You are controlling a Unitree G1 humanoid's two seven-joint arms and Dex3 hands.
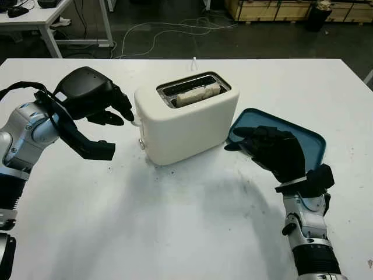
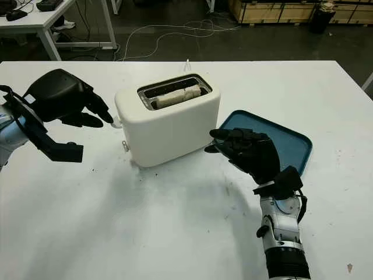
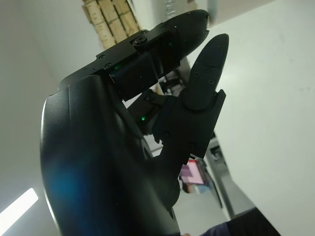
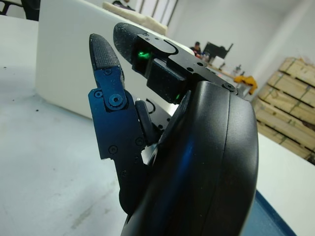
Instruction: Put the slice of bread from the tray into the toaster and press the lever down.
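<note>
On the white surface (image 1: 186, 233), the toaster (image 1: 186, 122), bread slice (image 1: 198, 93) already seated in its slot, is flanked at nine o'clock by the nearly closed left hand (image 1: 96, 99), nearest the lever (image 1: 135, 122), while the open right hand (image 1: 274, 149) is held over the tray (image 1: 315, 140) at four o'clock.

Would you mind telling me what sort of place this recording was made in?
Probably a lab or workshop, not a kitchen. The toaster stands on a large white table, cables trail over a dark floor behind it, and wooden crates line the far wall beside another desk.
</note>
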